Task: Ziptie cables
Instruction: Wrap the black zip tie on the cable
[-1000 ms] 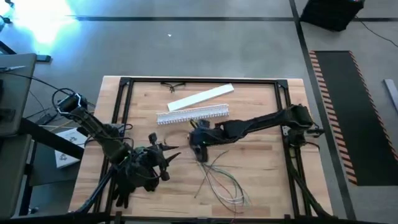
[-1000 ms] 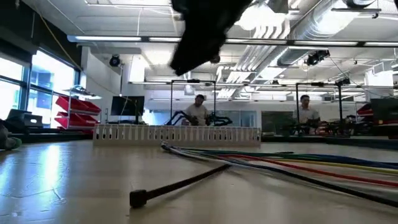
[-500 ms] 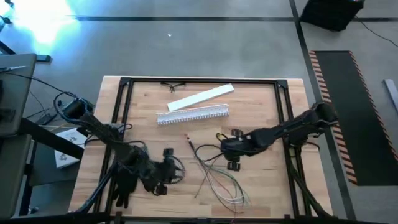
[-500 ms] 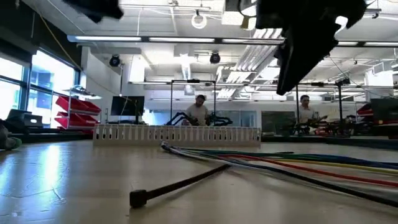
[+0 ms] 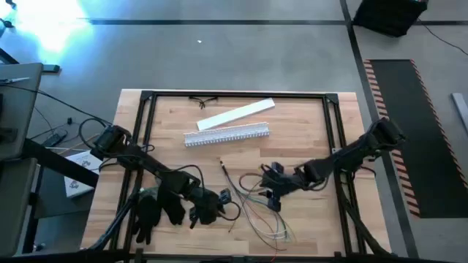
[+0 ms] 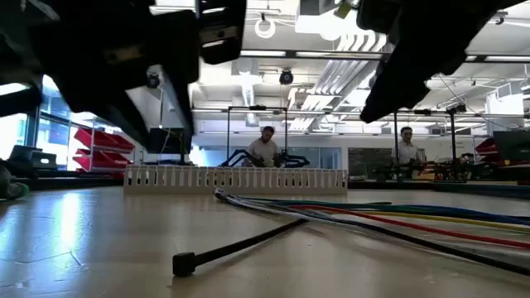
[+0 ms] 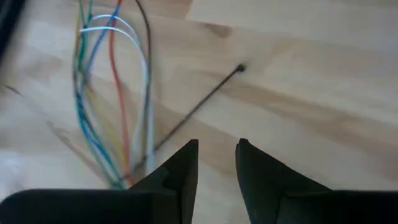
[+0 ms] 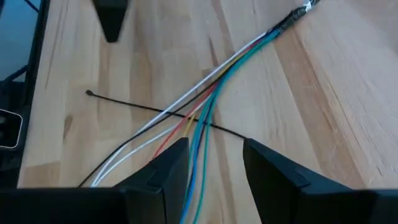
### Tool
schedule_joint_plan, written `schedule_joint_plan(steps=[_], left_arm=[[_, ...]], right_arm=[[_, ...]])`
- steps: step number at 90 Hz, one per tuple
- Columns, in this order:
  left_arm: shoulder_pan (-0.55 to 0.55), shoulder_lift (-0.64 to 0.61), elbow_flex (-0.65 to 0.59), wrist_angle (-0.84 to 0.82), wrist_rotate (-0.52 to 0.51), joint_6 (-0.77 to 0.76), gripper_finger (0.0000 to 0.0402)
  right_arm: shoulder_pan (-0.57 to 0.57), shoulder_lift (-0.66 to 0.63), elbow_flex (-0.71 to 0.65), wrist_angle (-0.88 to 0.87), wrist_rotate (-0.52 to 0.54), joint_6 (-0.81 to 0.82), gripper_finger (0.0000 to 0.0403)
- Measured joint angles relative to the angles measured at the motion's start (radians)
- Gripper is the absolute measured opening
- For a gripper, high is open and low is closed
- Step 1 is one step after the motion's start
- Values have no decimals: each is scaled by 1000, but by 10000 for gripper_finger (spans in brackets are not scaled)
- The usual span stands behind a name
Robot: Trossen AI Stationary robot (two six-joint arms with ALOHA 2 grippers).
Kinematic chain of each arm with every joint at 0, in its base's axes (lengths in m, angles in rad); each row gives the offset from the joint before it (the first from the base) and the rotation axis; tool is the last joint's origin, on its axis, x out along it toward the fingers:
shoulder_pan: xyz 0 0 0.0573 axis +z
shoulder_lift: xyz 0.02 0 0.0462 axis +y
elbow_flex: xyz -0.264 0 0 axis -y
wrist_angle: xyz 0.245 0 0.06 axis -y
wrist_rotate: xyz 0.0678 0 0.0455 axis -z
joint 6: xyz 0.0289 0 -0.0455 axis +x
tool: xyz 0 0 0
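Left gripper (image 7: 216,163) and right gripper (image 8: 214,163): jaws parted, empty, hovering over the table (image 5: 307,117). The cables (image 8: 208,106) lie loose beneath, a black ziptie (image 8: 149,107) crossing them. Slotted channel (image 5: 227,134) well apart.

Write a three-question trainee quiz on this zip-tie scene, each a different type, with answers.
1. True or false: the zip tie lies across the cables.
2. The left end effector holds: A) the zip tie B) cables C) nothing.
3. Fill in: the white slotted channel lies on the ___.

Key: 1 true; 2 C; 3 table.
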Motion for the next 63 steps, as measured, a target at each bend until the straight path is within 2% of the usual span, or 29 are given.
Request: schedule_joint_plan(steps=[17,35,42,56,63], left_arm=[[-25,1,0,28,8,84,95],[-31,82,19,140,33,-8,117],[-50,135,65,140,31,-118,125],[-73,186,197,24,16,-537,131],[-87,191,238,-58,18,-587,131]], right_arm=[[64,0,0,-10,162,77,138],[102,0,0,-9,249,181,138],[115,0,0,-8,260,212,138],[144,1,0,-9,274,254,138],[163,5,0,-7,306,263,138]])
